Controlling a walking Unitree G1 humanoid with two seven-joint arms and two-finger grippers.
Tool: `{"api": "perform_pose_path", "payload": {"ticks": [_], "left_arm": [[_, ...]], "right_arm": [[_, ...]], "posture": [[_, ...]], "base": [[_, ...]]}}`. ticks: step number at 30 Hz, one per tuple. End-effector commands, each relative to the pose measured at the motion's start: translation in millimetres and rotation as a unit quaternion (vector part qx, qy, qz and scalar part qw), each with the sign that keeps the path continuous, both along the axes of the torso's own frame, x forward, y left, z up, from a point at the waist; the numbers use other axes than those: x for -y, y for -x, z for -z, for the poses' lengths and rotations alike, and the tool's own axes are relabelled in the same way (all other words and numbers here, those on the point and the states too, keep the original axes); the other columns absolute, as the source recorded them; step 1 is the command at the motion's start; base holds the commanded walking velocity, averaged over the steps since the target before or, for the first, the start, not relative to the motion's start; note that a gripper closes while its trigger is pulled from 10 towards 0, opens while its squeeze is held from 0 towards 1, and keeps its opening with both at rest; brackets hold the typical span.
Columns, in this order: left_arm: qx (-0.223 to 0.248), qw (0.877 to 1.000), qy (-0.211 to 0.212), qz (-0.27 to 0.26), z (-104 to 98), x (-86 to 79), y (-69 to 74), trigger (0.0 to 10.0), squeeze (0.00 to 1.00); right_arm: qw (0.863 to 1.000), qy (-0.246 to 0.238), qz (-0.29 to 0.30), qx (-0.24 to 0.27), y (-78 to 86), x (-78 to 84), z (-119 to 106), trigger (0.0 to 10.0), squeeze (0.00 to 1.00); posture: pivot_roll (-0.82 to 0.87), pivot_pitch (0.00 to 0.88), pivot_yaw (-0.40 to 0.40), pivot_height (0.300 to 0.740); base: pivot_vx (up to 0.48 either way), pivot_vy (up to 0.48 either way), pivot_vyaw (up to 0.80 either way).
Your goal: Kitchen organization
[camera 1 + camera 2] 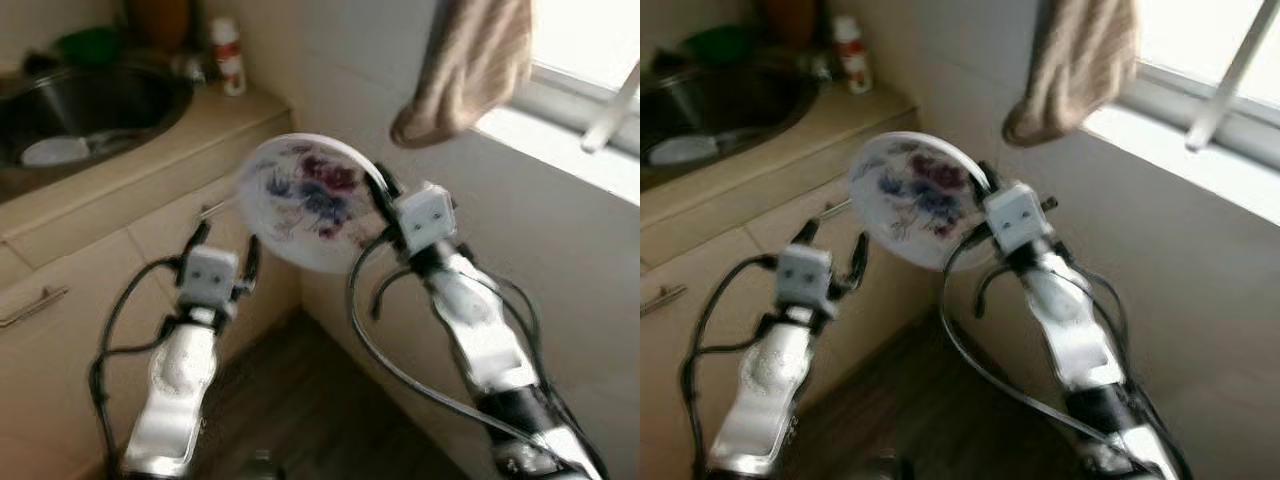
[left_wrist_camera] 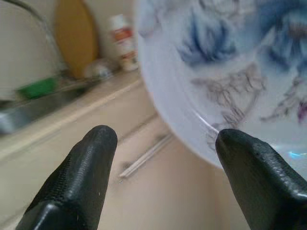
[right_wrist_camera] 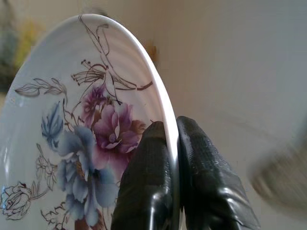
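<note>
The right gripper (image 3: 171, 158) pinches the rim of a flowered white plate (image 1: 305, 198), held upright at frame centre. The left gripper (image 1: 222, 250), lower left, hangs with fingers apart beside the cabinet front (image 1: 150, 290).

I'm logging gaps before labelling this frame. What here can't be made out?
- Bottle label: too blurred in the eye views to read.
- Sink contents: a pale item lies inside, too blurred to identify.
- Plate back: turned away; the right gripper clamps its rim.
- Towel top: cut off by the frame edge.
- Left gripper: open, plate contact unclear.
</note>
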State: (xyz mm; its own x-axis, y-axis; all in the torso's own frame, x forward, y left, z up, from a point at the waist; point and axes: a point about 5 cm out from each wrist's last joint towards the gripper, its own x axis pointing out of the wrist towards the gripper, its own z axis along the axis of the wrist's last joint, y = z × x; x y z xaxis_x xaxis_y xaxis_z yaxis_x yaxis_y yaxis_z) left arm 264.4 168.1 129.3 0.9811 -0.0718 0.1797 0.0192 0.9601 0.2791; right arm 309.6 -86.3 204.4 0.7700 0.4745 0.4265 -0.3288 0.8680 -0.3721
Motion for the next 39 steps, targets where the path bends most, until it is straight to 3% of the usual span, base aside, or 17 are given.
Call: {"api": "perform_pose_path", "payload": {"ticks": [1, 5, 11, 26, 27, 28, 29, 39], "left_arm": [[0.023, 1.000, 0.012, 0.010, -6.7, 6.4, 1.1, 10.0, 0.00], [0.053, 0.998, 0.024, 0.004, -16.6, 4.2, 1.7, 10.0, 0.00], [0.069, 0.997, 0.026, -0.002, -22.5, 1.6, 0.9, 10.0, 0.00], [0.091, 0.995, 0.040, 0.013, -28.3, 5.3, 1.7, 10.0, 0.00], [0.092, 0.995, 0.040, 0.014, -28.7, 5.5, 1.7, 10.0, 0.00], [0.093, 0.995, 0.040, 0.015, -29.1, 5.8, 1.7, 10.0, 0.00], [0.094, 0.995, 0.039, 0.016, -29.6, 6.1, 1.6, 10.0, 0.00], [0.099, 0.994, 0.038, 0.024, -31.4, 7.4, 1.1, 10.0, 0.00]], "right_arm": [[0.999, -0.019, 0.009, 0.036, -0.1, 5.3, -20.6, 0.0, 0.00], [0.998, -0.031, 0.010, 0.060, -0.2, 3.1, -33.9, 0.0, 0.00], [0.997, -0.021, 0.012, 0.078, 0.1, -0.7, -36.7, 0.0, 0.00], [0.996, -0.035, 0.007, 0.079, 1.6, -5.0, -37.6, 0.0, 0.00], [0.996, -0.041, 0.006, 0.074, 1.0, -5.2, -37.6, 7.6, 0.00], [0.997, -0.043, 0.010, 0.070, -0.4, -5.1, -37.8, 7.6, 0.00], [0.997, -0.045, 0.009, 0.066, -1.2, -5.3, -37.6, 10.0, 0.00], [0.998, -0.029, 0.004, 0.060, -3.2, -10.2, -36.0, 10.0, 0.00]], "posture": [[0.04, 0.040, -0.010, 0.740], [0.04, 0.040, -0.011, 0.740], [0.05, 0.040, -0.014, 0.740], [0.05, 0.037, -0.014, 0.740], [0.05, 0.037, -0.014, 0.740], [0.05, 0.037, -0.014, 0.740], [0.05, 0.037, -0.016, 0.740], [0.05, 0.036, -0.014, 0.740]], "base": [[0.000, 0.000, 0.80], [0.000, 0.000, 0.80], [0.000, 0.000, 0.80], [0.082, 0.000, 0.80], [0.375, 0.000, 0.00], [0.375, 0.000, 0.00], [0.394, 0.000, 0.00], [0.471, 0.000, 0.00]]}}
